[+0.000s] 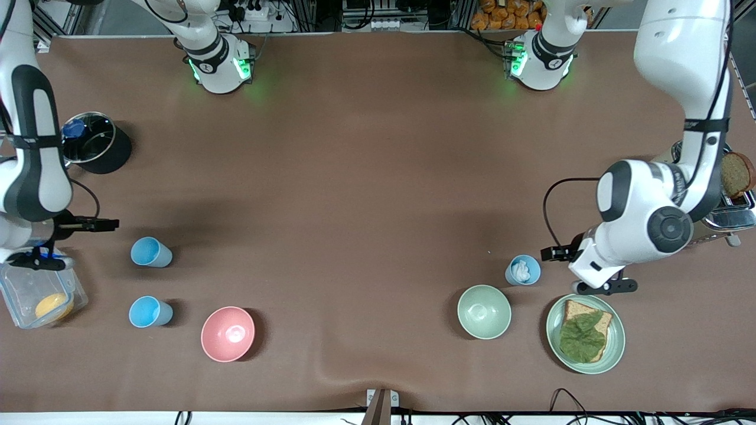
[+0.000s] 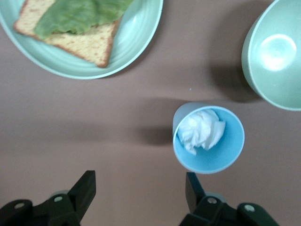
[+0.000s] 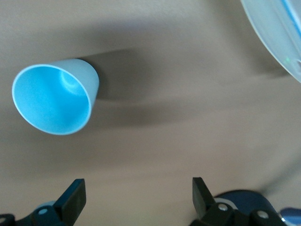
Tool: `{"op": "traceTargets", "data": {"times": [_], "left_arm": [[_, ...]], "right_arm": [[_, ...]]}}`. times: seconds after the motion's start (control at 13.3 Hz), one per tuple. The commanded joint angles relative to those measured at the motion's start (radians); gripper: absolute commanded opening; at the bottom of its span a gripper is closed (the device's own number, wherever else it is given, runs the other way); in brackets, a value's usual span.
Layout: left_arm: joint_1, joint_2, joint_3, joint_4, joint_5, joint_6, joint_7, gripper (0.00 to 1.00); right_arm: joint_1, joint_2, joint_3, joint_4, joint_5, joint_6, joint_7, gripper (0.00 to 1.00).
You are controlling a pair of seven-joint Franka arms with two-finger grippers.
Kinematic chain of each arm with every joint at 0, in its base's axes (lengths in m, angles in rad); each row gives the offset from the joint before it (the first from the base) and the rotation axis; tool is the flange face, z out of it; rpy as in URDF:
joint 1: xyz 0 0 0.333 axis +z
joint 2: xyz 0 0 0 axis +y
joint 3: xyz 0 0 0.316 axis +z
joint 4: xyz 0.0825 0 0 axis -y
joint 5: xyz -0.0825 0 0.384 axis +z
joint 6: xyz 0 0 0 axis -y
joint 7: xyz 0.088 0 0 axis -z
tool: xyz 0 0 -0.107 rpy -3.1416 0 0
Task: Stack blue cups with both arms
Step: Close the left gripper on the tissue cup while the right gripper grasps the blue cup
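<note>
Both spread-fingered and empty, the left gripper [image 2: 139, 192] and right gripper [image 3: 138, 197] each hover beside a light-blue plastic cup [image 2: 209, 139] [image 3: 55, 96], apparently lining up grasps.

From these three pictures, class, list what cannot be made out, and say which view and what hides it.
- Right tool: front view, hidden under its own arm.
- Clear box: front view, arm covers one corner.
- Cup: paper wad hides its bottom, left wrist view.
- Toaster: front view, arm covers much of it.

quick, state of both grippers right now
Left gripper: open, empty, over the table beside the blue cup with the crumpled white wad.
Right gripper: open, empty, near an empty blue cup.
</note>
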State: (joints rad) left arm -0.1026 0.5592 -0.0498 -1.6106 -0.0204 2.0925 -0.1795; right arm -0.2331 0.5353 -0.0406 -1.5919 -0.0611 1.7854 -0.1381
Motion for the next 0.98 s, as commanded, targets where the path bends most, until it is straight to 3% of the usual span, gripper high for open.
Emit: {"op": "traceTargets", "data": {"times": [0.0,0.3,0.38,0.53,0.68,0.9], "left_arm": [[-0.02,0.045,0.002,0.021,-0.026,0.05,-0.02,0.78],[-0.032,0.082,0.002,0.023,-0.026,0.106,-0.038,0.68],[-0.032,0.087,0.002,0.023,-0.026,0.113,-0.038,0.59],[-0.034,0.102,0.002,0.021,-0.026,0.135,-0.038,0.31],[-0.032,0.108,0.002,0.02,-0.026,0.138,-0.037,0.0],[-0.037,0.096,-0.004,0.017,-0.026,0.13,-0.035,0.0]], "right_arm": [[0.024,0.008,0.005,0.026,-0.005,0.003,0.005,1.0],[0.041,0.014,0.004,0.003,-0.006,0.09,0.003,1.0],[0.041,0.015,0.004,-0.02,-0.008,0.141,0.002,1.0],[0.041,0.018,0.004,-0.072,-0.011,0.248,0.002,1.0],[0.049,0.022,0.004,-0.079,-0.009,0.261,0.003,1.0],[0.051,0.051,0.004,-0.079,-0.008,0.29,0.005,1.0]]}}
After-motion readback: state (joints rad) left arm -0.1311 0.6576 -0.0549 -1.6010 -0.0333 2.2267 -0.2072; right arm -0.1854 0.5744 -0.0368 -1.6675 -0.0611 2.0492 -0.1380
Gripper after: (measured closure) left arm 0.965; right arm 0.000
